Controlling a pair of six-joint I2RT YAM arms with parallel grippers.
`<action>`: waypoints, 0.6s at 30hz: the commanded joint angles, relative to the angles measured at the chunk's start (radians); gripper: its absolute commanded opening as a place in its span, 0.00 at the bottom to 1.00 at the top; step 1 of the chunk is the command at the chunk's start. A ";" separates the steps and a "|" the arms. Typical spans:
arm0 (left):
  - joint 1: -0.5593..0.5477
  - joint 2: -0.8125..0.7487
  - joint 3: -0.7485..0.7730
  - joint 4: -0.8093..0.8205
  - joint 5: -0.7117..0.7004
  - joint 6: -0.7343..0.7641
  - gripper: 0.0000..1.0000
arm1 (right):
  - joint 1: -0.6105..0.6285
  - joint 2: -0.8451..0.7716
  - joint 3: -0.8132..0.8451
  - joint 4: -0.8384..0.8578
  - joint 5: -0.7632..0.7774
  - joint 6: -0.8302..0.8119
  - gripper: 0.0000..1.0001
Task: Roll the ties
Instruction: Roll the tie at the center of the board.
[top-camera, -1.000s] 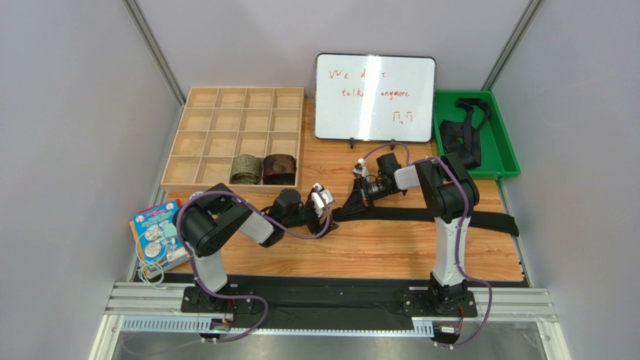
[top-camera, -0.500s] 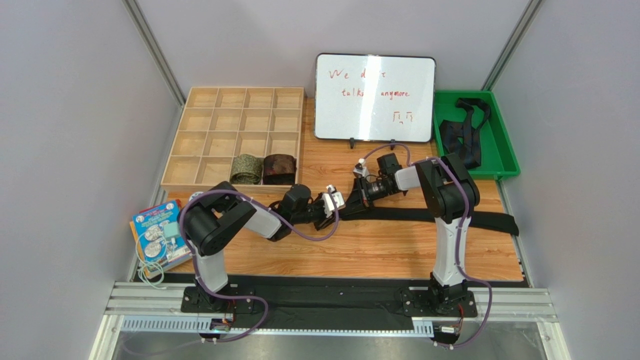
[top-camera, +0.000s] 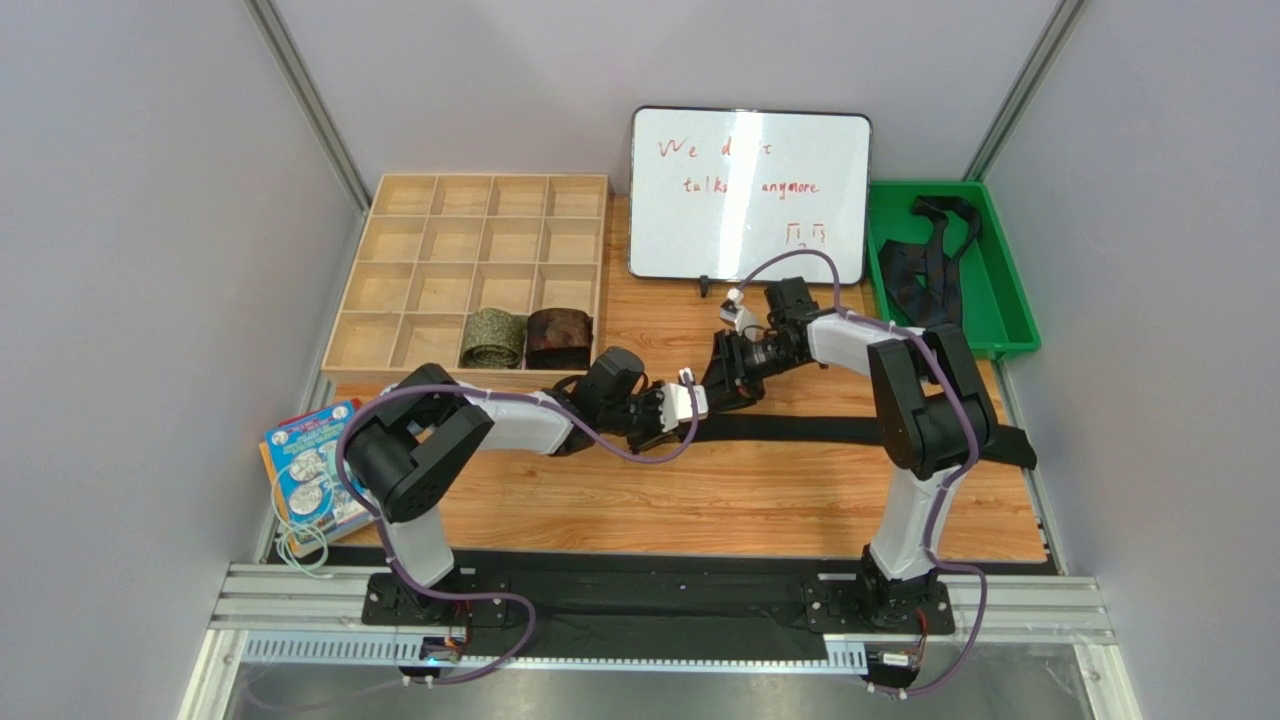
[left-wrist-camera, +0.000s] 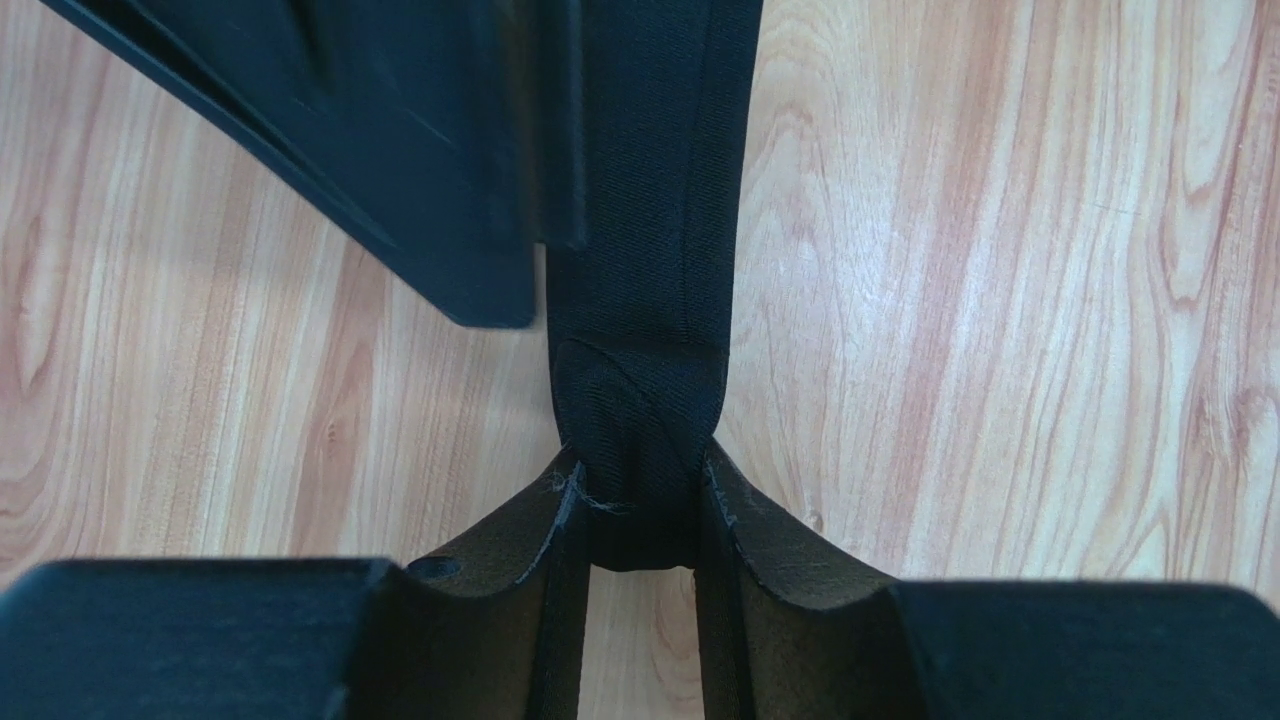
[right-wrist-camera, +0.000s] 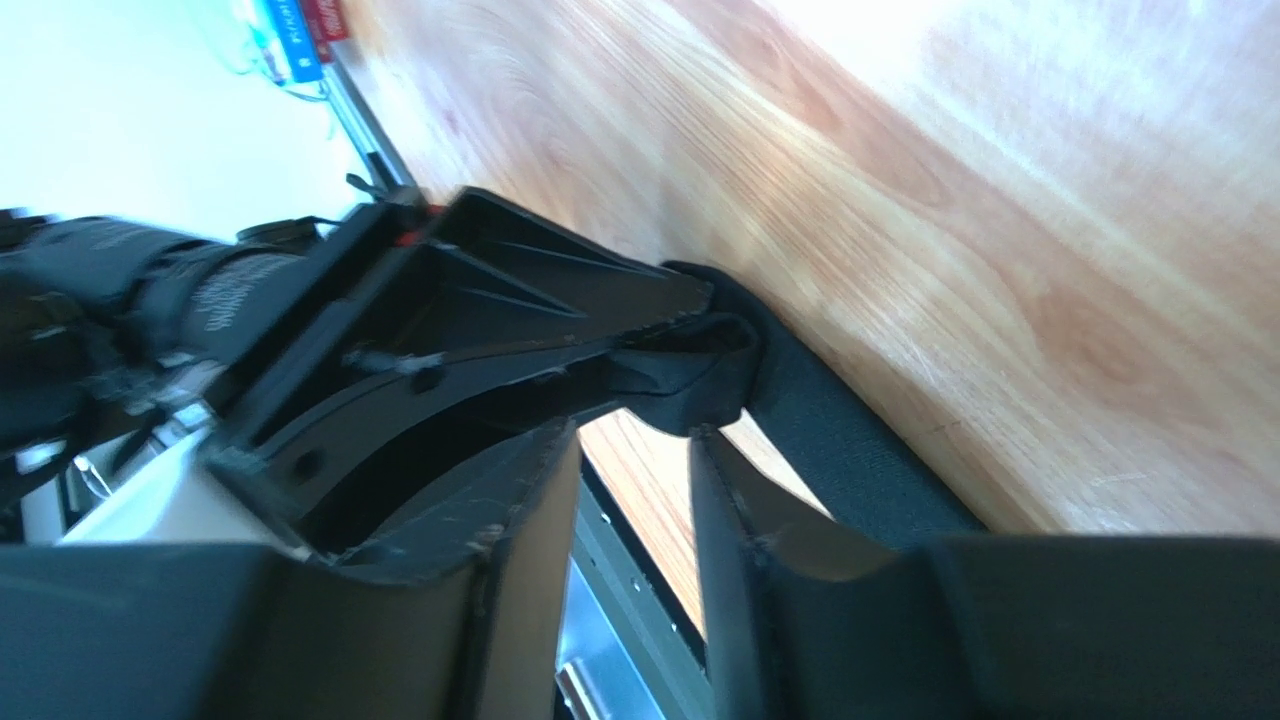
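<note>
Black tie (left-wrist-camera: 646, 300), twill weave, bunched end

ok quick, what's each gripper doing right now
left gripper: closed on the folded end of the black tie
right gripper: open, holding nothing

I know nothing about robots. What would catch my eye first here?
Two black-and-white arms meet mid-table: the left arm has its jaws pinched on the folded end of a long black tie stretched over the wooden table, the right arm's jaws parted beside it. Behind them stand a whiteboard with red writing, a wooden grid tray holding two rolled ties, and a green bin of more black ties.
</note>
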 joint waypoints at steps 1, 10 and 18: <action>-0.004 0.033 0.056 -0.222 -0.045 0.047 0.28 | 0.045 -0.015 -0.065 0.099 0.032 0.090 0.37; -0.007 0.039 0.085 -0.281 -0.083 0.030 0.29 | 0.097 0.021 -0.075 0.213 0.132 0.160 0.42; -0.016 0.036 0.083 -0.298 -0.085 0.052 0.29 | 0.106 0.004 -0.024 0.181 0.175 0.148 0.43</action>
